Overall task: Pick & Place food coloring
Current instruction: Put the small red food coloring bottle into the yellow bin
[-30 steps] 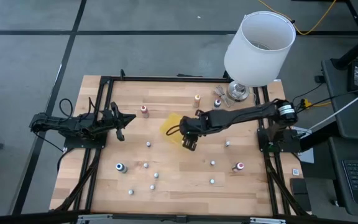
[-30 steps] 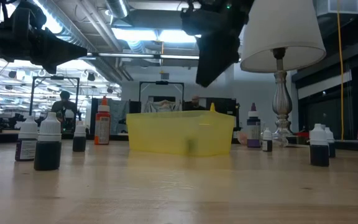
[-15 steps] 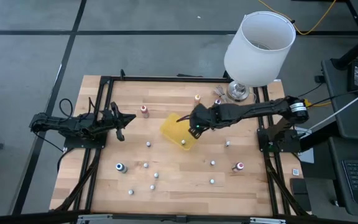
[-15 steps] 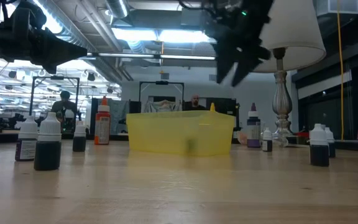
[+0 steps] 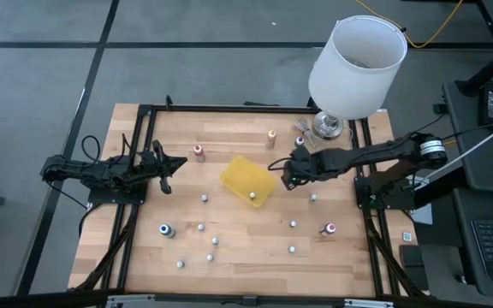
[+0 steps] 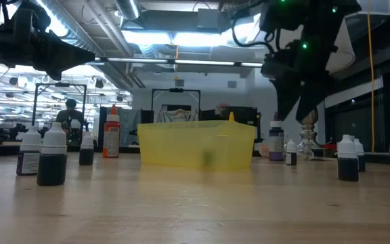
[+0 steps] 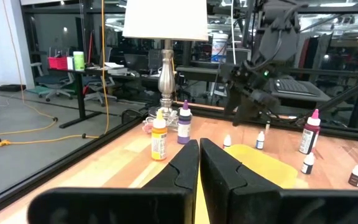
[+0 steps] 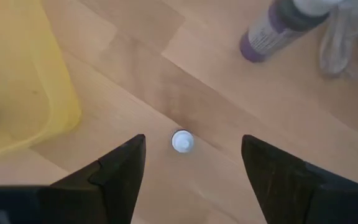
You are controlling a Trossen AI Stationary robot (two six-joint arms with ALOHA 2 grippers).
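1. Food-coloring bottles (image 5: 213,242) lie scattered across your wooden table (image 5: 135,265), most standing well apart in front of the yellow tray (image 5: 240,175), with a few more near the lamp (image 5: 355,64) at the back.
2. Your right gripper (image 5: 286,174) hangs just beside the tray's right edge, its fingers apart and holding nothing.
3. Seen from the right wrist, a small white-capped bottle (image 8: 181,141) stands directly below, between the two spread fingers (image 8: 122,165). A purple bottle (image 8: 277,28) lies farther off.
4. Judging by this, you are between picks: the gripper is lined up over its next bottle.
5. The next move calls for a straight descent, keeping the cap centred between the fingers, then a gentle close; a bottle this small could tip if one finger touches first.
6. The tray holds at least one bottle (image 5: 252,196), near its front corner. The rest of its floor looks bare.
7. Your left gripper (image 5: 168,165) waits at the table's left side, its fingers pressed together and empty.
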